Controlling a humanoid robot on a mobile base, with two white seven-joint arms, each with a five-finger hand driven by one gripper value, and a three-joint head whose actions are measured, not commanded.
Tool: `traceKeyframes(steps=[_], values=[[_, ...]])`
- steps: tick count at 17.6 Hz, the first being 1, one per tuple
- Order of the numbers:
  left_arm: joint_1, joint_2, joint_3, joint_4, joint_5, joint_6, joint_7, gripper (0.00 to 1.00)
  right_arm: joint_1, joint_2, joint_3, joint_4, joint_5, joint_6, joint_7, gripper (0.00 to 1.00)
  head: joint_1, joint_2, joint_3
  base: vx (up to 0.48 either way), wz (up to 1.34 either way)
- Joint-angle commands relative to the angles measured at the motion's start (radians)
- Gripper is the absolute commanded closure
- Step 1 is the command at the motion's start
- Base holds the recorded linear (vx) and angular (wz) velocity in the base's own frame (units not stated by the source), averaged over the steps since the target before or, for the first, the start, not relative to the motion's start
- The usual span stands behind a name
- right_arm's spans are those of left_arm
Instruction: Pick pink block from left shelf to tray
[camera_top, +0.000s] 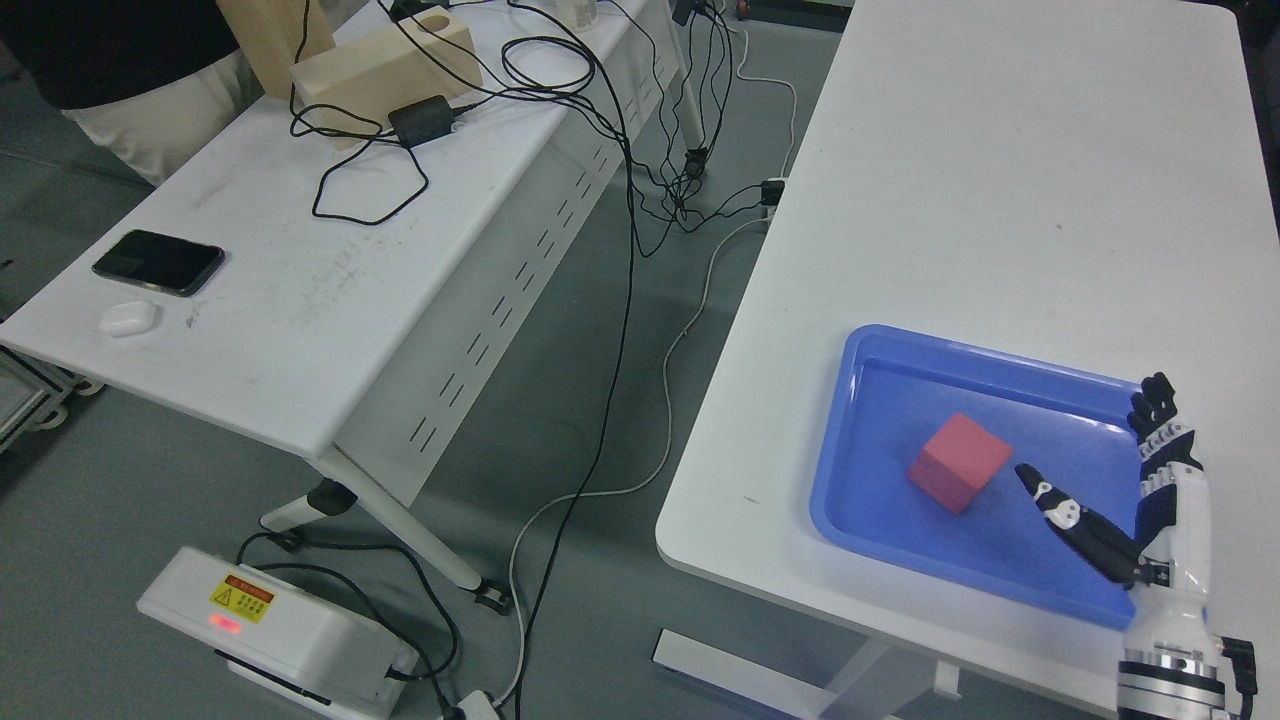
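A pink-red block (958, 462) lies inside the blue tray (850, 400) on the white table at the right. My right hand (1100, 470) hovers over the tray's right end, just right of the block, with its fingers spread and the thumb pointing toward the block. It holds nothing and does not touch the block. My left arm is out of view.
A second white table (300, 290) at the left carries a phone (158, 262), a white earbud case (128, 318), a beige wooden block (385, 65) and tangled cables. A person stands at the upper left. A white power box (270, 630) sits on the floor.
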Motion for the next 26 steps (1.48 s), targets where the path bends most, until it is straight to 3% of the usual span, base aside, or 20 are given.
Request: traceKeyframes(steps=[1,8,26], values=[[0.0,0.017,0.0,-0.017,0.008,0.001,0.0,0.0,0.002,-0.017,-0.027,0.0,-0.014,0.004,0.001,0.0,0.0,0.0,0.0,-0.059,0.0],[0.0,0.017,0.0,-0.017,0.008,0.001,0.0,0.0,0.002,-0.017,-0.03,0.001,-0.014,0.152,0.004,0.0,0.0,0.0,0.0,-0.124,0.02],[0.0,0.017,0.0,-0.017,0.008,0.001,0.0,0.0,0.016,-0.017,-0.054,0.001,-0.077,0.191,0.005,0.0,0.0,0.0,0.0,-0.16,-0.26]])
